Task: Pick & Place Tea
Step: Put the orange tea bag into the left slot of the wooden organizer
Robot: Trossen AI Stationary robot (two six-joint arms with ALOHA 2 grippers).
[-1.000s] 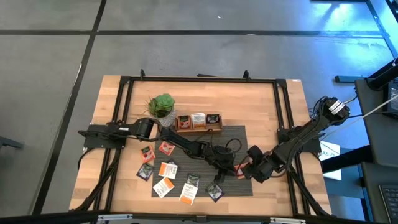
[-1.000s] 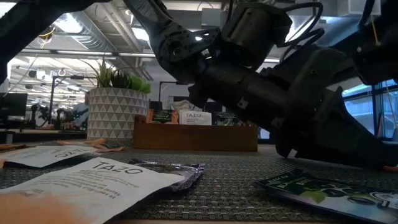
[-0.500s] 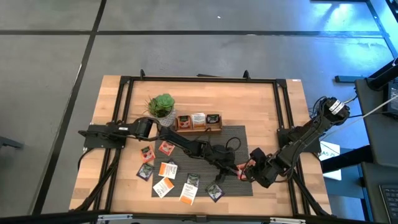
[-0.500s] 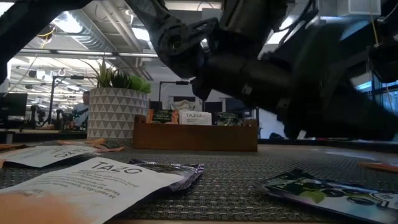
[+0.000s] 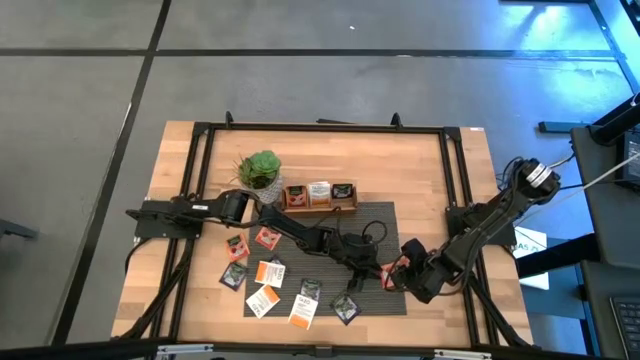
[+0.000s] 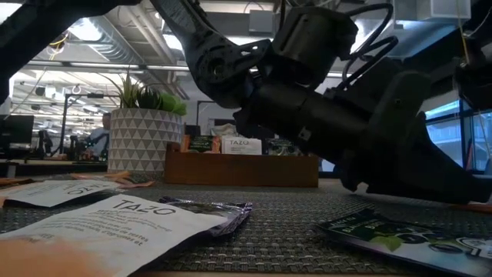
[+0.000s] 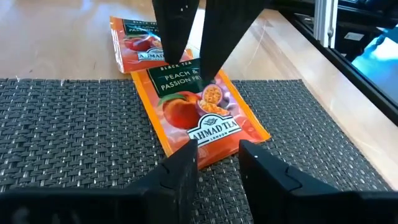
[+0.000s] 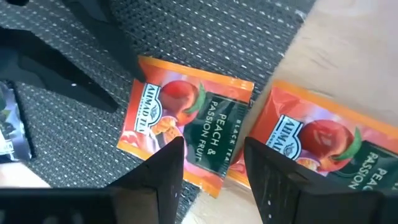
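Observation:
An orange-red tea sachet (image 7: 199, 115) printed with a peach lies flat on the grey woven mat (image 7: 68, 130), near the mat's right edge. A second orange sachet (image 8: 326, 152) lies beside it on the bare wood. My left gripper (image 7: 219, 163) is open and low over the mat, its fingers on either side of the sachet's near corner. My right gripper (image 8: 214, 168) is open and points steeply down over the same sachet's other end (image 5: 387, 271). More tea sachets (image 5: 268, 288), white, orange and dark, lie at the front left. My left gripper's fingers (image 7: 180, 168) flank the sachet's near corner (image 7: 208, 155), coming in low from the table's left; I cannot tell whether they touch it. My right gripper's fingers (image 7: 214, 37) come from above at the sachet's far end (image 7: 186, 71); whether their tips touch it I cannot tell.
A brown wooden tray (image 5: 320, 196) with sachets standing in its compartments sits behind the mat. A green potted plant (image 5: 260, 170) stands to its left. In the low view a white sachet (image 6: 115, 223) and a dark one (image 6: 407, 235) lie close to the front edge.

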